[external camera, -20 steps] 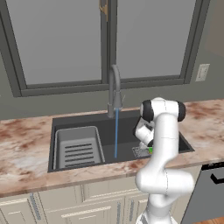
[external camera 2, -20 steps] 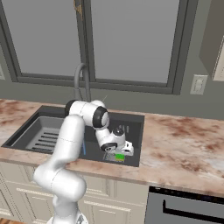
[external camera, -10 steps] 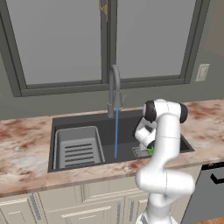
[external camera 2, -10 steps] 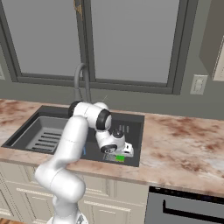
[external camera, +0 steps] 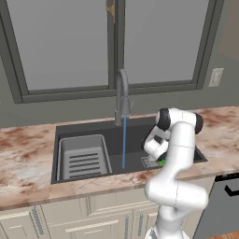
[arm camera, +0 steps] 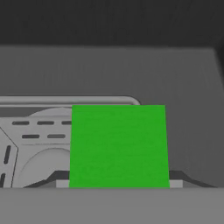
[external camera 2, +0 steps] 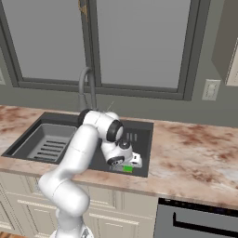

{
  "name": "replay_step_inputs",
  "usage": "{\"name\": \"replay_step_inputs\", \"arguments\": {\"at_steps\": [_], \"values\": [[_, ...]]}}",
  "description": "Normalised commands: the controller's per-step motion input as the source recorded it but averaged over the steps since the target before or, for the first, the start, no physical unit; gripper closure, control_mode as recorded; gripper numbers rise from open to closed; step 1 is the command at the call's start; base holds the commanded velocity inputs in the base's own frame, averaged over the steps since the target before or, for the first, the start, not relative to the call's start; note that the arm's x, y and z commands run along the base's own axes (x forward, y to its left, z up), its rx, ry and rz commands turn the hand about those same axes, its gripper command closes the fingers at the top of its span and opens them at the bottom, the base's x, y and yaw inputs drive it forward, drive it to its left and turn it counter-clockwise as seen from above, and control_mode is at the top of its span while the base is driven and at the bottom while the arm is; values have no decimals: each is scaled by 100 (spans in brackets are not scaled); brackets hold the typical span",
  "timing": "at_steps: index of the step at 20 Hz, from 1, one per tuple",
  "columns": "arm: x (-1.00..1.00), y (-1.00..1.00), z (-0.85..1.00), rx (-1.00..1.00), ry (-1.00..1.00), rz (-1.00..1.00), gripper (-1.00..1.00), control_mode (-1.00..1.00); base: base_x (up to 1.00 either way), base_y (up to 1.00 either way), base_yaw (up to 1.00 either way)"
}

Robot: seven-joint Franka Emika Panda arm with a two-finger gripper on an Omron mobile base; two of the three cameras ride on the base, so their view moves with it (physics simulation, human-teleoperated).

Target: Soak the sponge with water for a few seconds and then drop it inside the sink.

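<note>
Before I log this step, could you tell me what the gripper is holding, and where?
The gripper holds the green sponge by its near end, low in the sink.

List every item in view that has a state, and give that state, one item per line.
faucet: turned on.
water: running in a thin blue stream into the basin.
sponge: held low in the sink, off to the side of the stream.
pincer: shut on the sponge, down inside the basin.
sink: open, with a slotted rack on one side.
rack: sitting in the sink.
</note>
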Motion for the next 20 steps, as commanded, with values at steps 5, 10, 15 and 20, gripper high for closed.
{"name": "replay_step_inputs", "arguments": {"at_steps": [5,10,15,20], "values": [[0,0,0,0,0,0,-100,-100,0,0,0],[0,0,0,0,0,0,-100,-100,0,0,0],[1,0,8,0,0,0,-100,-100,0,0,0],[0,0,33,0,-1,0,-100,-100,0,0,0]]}}
